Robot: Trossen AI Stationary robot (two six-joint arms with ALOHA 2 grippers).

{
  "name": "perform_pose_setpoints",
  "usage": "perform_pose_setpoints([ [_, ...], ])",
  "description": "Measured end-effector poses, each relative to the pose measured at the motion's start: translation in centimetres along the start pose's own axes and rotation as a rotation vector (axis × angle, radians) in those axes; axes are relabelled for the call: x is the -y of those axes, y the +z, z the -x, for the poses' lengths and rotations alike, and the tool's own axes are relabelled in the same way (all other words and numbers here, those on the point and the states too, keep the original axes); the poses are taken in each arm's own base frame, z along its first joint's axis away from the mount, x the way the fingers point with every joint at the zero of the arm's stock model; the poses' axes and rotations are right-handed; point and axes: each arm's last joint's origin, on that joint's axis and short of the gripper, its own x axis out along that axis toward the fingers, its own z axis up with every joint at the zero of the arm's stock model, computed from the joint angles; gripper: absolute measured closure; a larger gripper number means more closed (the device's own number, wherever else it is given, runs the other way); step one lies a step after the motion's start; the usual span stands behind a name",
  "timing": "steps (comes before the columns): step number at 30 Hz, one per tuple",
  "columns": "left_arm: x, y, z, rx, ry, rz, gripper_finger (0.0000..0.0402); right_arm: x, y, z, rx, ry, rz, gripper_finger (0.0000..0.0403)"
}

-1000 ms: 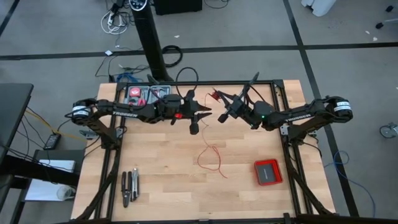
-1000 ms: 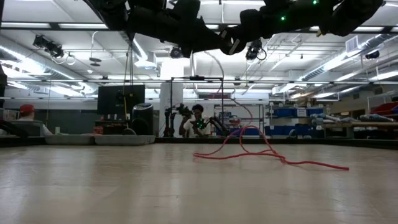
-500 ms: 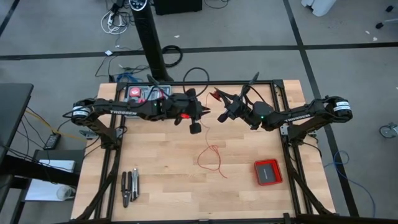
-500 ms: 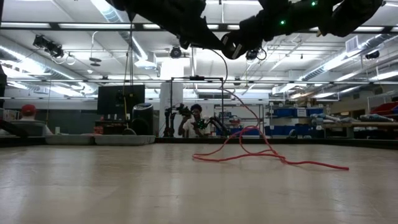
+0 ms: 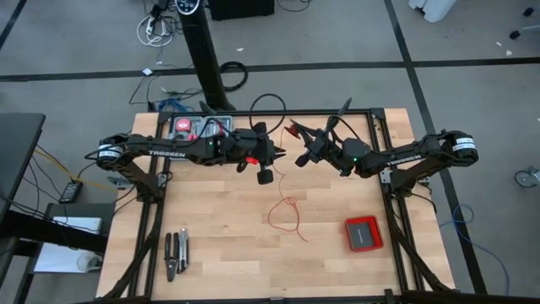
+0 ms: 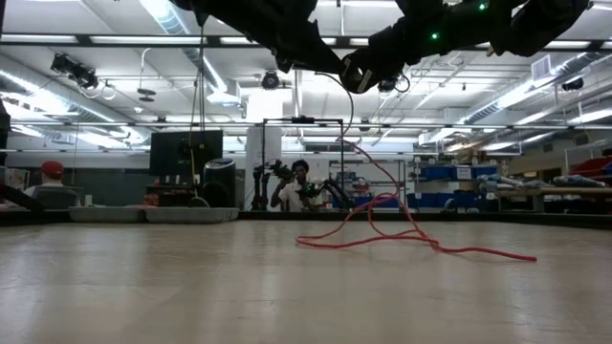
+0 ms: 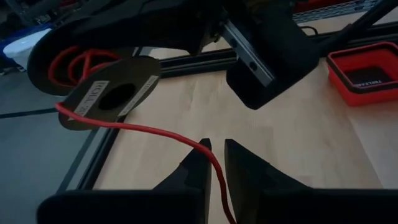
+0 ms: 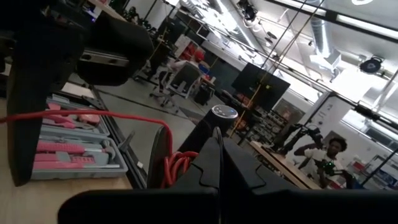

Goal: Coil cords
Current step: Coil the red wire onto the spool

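1 red wire (image 5: 287,215), 2 grippers

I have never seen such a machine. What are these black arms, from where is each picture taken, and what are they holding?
These are two robot arms over a wooden table. One picture looks down from above, one looks level across the tabletop, and two come from cameras on the wrists. The right gripper is shut on a small black spool with red wire wound on it. The left gripper has its fingers a little open at the thin red wire, which runs from the spool down to loose loops on the table. Also there: a red square box, pliers and a tool case.
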Motion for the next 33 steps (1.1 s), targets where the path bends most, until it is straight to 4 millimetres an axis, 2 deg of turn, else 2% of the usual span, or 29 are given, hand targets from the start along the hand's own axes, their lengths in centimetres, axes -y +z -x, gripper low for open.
perform_pose_setpoints([
  [23, 0.2, -0.2, 0.0, -0.029, -0.005, 0.004, 0.0353, -0.1, -0.1, 0.0, -0.007, 0.005, 0.007, 0.0402],
  [29, 0.3, 2.0, 0.8, -0.018, 0.022, 0.014, 0.0353, -0.1, -0.2, 0.0, -0.015, 0.011, 0.015, 0.0402],
  [33, 0.5, 2.0, 0.8, -0.029, 0.043, 0.009, 0.0354, -0.1, -0.2, 0.0, -0.014, 0.013, 0.016, 0.0402],
])
